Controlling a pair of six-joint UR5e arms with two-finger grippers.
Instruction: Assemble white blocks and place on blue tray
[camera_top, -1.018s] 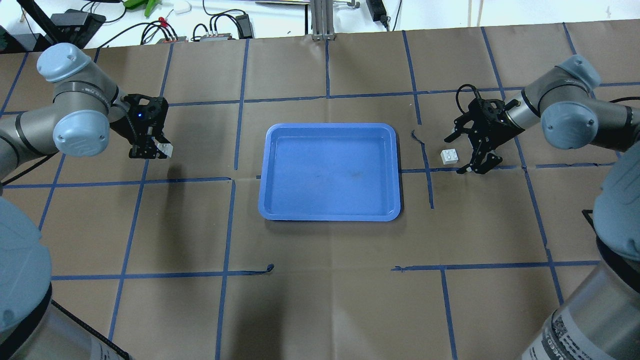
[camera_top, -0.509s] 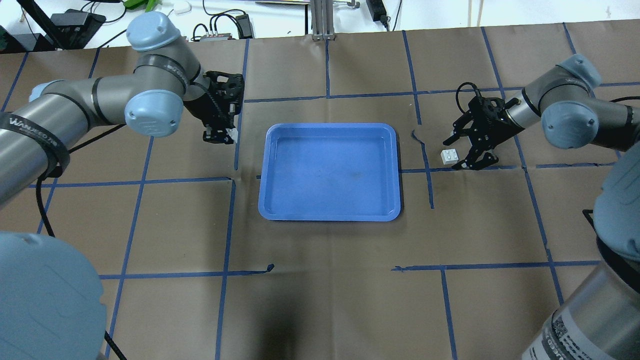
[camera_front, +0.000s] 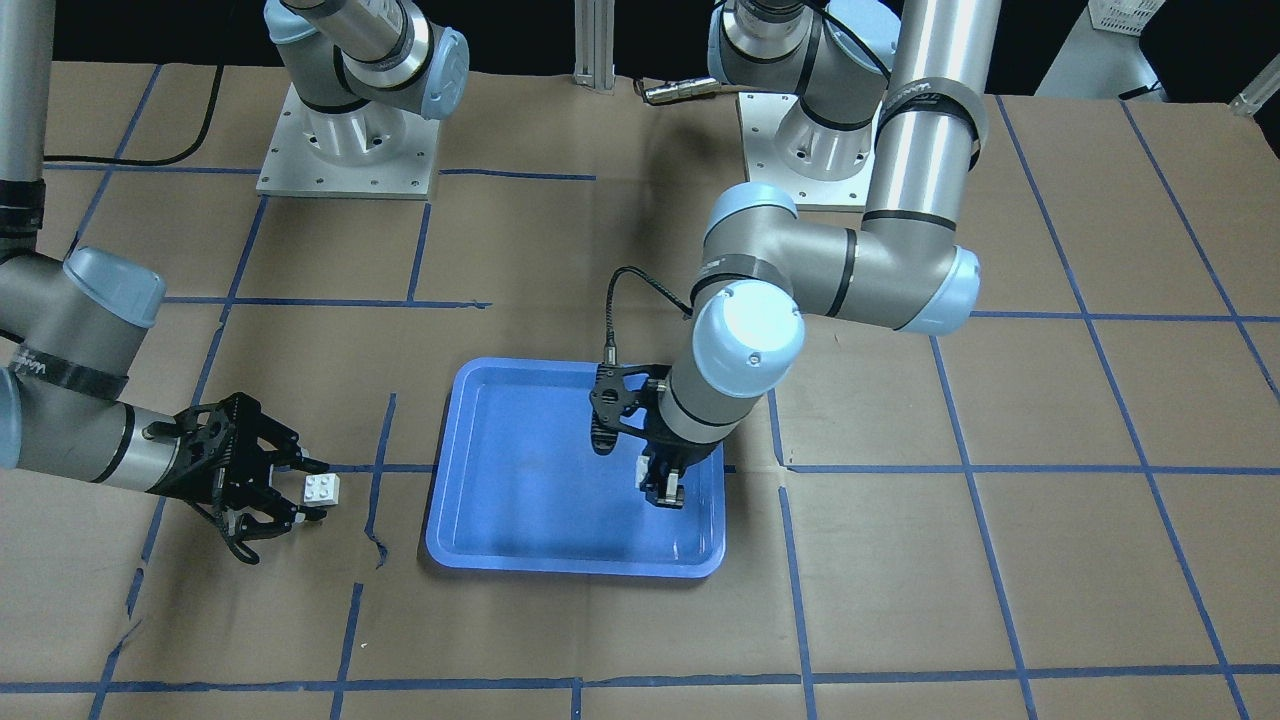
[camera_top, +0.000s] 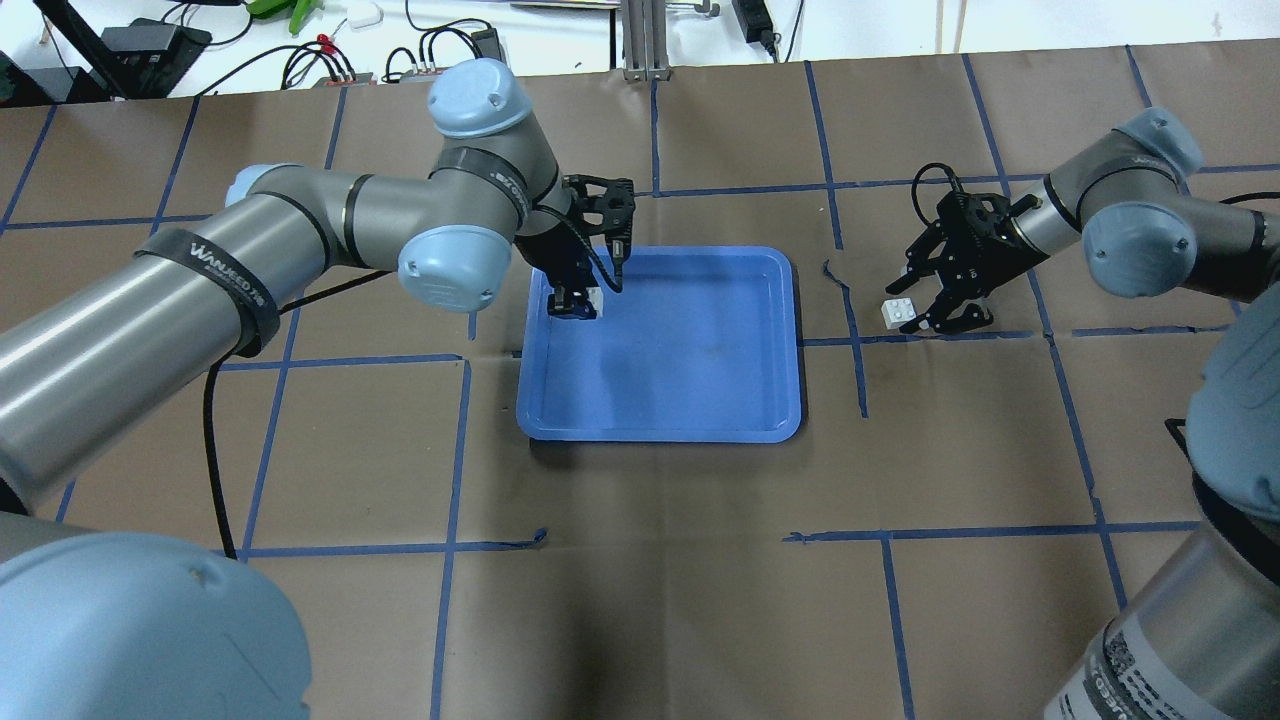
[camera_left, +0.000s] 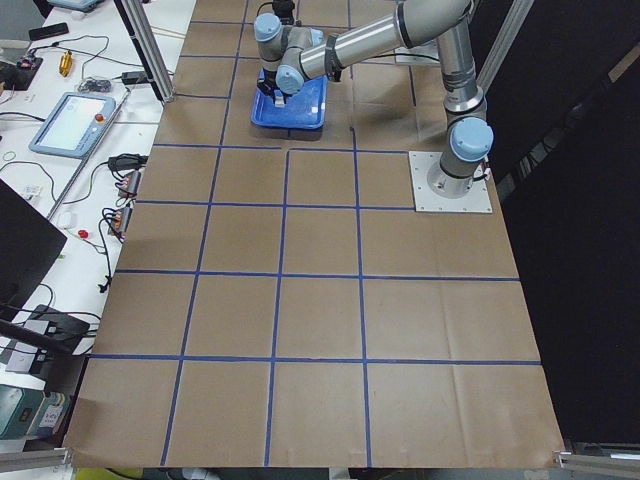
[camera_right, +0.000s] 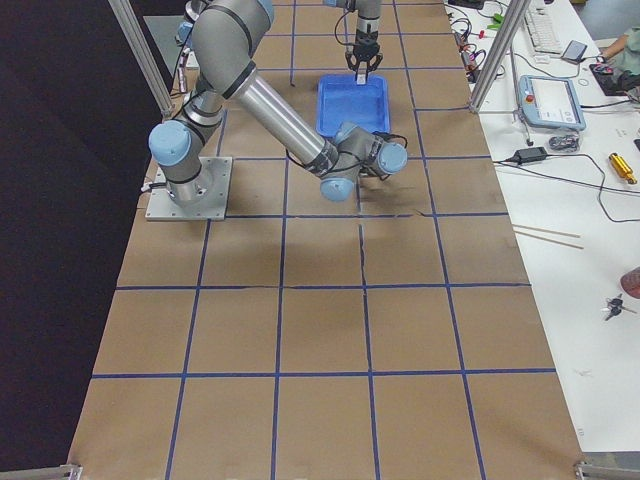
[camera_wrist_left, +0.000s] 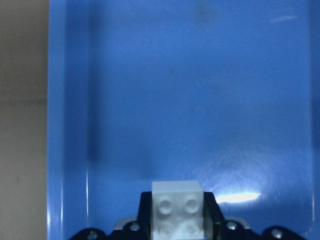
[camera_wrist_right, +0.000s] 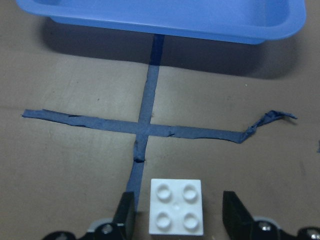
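**Fig.** Two-arm block assy, mid-task; blocks not yet joined.

**L side.** My left gripper points approx. straight down over the blue tray, near its L rim in the overhead view. The jaws are closed onto the side faces of the first white block. A side grip leaves the studded top and the underside free, which I judge is what a press-fit needs. The block hangs above the tray floor; it doesn't touch the floor. The studs face the wrist cam, i.e. roughly upward.

**R side.** My right gripper is low over the table, well apart from the tray's R rim. Its jaws are spread wide and straddle the second white block w/ a visible gap on each side, so they grip nothing. The block rests on the brown paper just beside a tape cross, studs up. Its side faces lie approx. parallel to my fingers, so closing should meet flat faces, not corners.

**Axes.** Each block is square in plan w/ a 2×2 stud grid, so it has no long axis; only stud direction matters. The tray's long axis runs L–R in the overhead view.
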